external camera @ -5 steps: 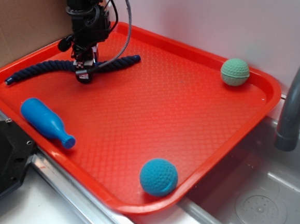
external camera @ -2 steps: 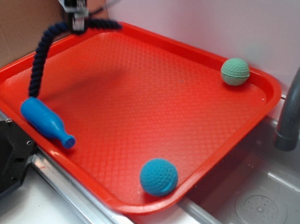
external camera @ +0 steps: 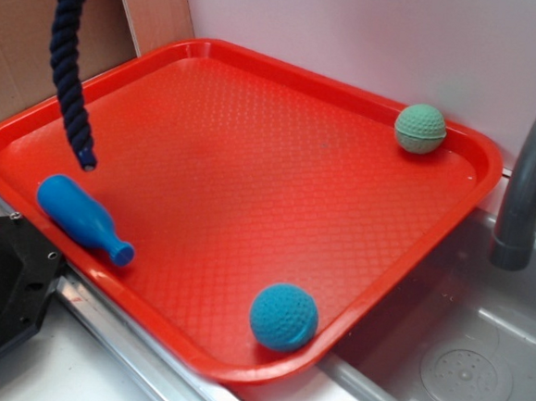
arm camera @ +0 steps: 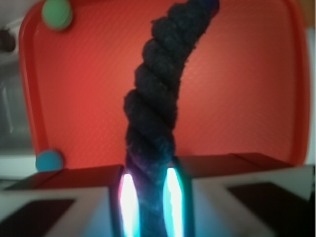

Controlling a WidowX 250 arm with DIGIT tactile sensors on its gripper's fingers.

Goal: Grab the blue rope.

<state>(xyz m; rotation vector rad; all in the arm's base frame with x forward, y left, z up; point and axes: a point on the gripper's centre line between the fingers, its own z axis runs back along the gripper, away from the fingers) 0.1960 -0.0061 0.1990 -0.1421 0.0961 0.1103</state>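
Observation:
The blue rope (external camera: 67,64) hangs in the air over the left side of the red tray (external camera: 252,162), its lower end dangling just above the tray floor. Its top runs out of the exterior view's upper edge, where the arm is out of sight. In the wrist view my gripper (arm camera: 148,202) is shut on the blue rope (arm camera: 153,108), which is pinched between the two glowing pads (arm camera: 127,202) and rises away over the tray (arm camera: 237,89).
A bright blue bowling pin (external camera: 83,218) lies at the tray's near left edge, right under the rope's end. A teal ball (external camera: 283,317) sits at the near rim and a green ball (external camera: 419,129) at the far right corner. A grey faucet (external camera: 528,175) and sink lie to the right.
The gripper closed on the rope lying on the tray and lifted it. The arm has risen out of the exterior view, and the rope's free end now hangs clear of the tray.

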